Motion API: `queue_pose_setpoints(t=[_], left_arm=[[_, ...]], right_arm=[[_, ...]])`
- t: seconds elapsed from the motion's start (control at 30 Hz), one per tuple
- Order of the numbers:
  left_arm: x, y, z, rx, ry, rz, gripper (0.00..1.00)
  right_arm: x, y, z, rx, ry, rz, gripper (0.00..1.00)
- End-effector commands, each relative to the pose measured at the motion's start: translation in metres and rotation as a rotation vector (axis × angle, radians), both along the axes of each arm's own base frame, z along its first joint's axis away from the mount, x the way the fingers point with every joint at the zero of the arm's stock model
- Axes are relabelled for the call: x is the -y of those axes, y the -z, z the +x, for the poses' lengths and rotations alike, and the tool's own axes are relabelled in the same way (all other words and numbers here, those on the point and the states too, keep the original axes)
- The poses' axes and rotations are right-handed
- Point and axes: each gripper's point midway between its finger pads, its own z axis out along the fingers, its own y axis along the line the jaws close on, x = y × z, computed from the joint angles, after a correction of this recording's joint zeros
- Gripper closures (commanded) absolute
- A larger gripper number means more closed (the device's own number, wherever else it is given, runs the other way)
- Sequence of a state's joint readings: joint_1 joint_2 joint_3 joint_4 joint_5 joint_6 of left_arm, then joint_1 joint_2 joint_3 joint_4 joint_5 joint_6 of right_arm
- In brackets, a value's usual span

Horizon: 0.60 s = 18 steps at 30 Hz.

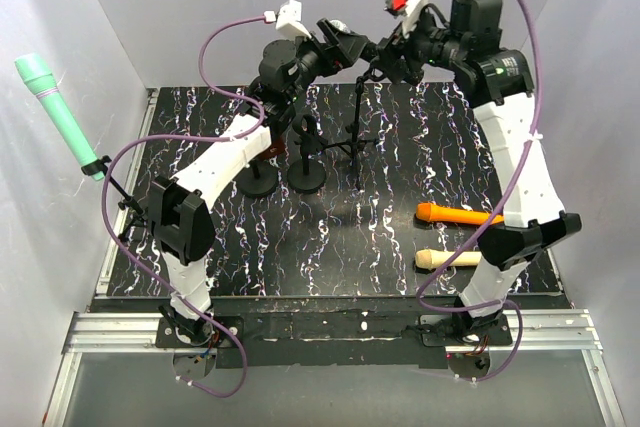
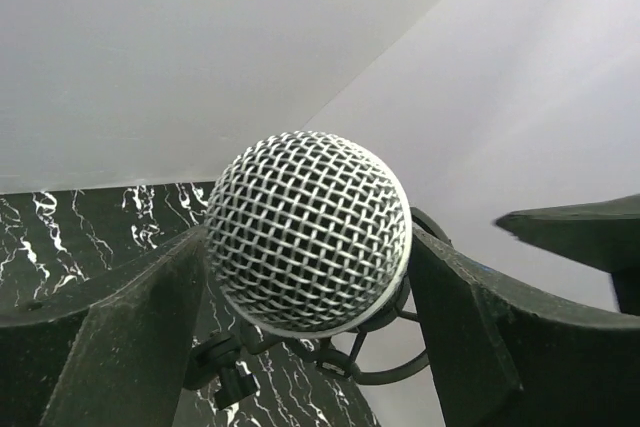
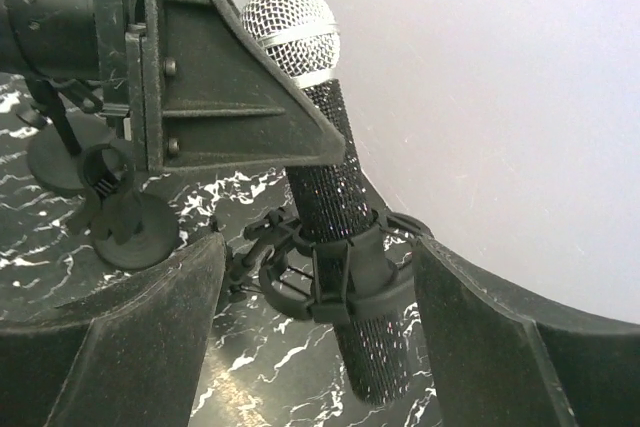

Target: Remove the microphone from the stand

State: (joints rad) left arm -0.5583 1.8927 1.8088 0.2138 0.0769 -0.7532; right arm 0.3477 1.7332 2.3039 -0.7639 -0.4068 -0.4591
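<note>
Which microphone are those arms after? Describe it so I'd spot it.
At the far middle of the black marbled table, one microphone sits in a clip. Unlike the teal mic, orange mic and beige mic, it has a sparkly black body and silver mesh head.

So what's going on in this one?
Both arms are at the microphone clipped in its stand at the back of the table. The left gripper straddles its mesh head, close to or touching it; a grip can't be confirmed. The right gripper sits open on either side of the clip. The microphone is not yet out.
</note>
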Motion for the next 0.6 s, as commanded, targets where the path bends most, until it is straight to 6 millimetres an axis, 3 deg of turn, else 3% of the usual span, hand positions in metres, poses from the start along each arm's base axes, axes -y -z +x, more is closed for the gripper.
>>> queue_pose_setpoints(t=[0.0, 0.1, 0.23, 0.37, 0.47, 0.57], left_arm=[[-0.001, -0.034, -0.007, 0.067, -0.012, -0.055, 0.27], [0.000, -0.033, -0.005, 0.065, -0.024, -0.043, 0.39], [0.003, -0.028, -0.005, 0.060, -0.032, -0.023, 0.65], [0.004, -0.035, -0.009, 0.084, -0.024, -0.010, 0.81], [0.001, -0.041, -0.011, 0.109, -0.036, 0.008, 1.00], [-0.002, -0.041, -0.010, 0.089, -0.048, 0.004, 1.00]], right_arm=[[-0.011, 0.008, 0.016, 0.088, 0.009, -0.118, 0.18], [-0.014, 0.015, 0.028, 0.116, 0.039, -0.174, 0.20], [-0.013, 0.021, 0.039, 0.149, 0.073, -0.240, 0.23], [-0.007, 0.034, 0.045, 0.130, 0.102, -0.280, 0.28], [-0.003, 0.040, 0.048, 0.127, 0.121, -0.295, 0.32], [-0.001, 0.042, 0.049, 0.115, 0.128, -0.284, 0.37]])
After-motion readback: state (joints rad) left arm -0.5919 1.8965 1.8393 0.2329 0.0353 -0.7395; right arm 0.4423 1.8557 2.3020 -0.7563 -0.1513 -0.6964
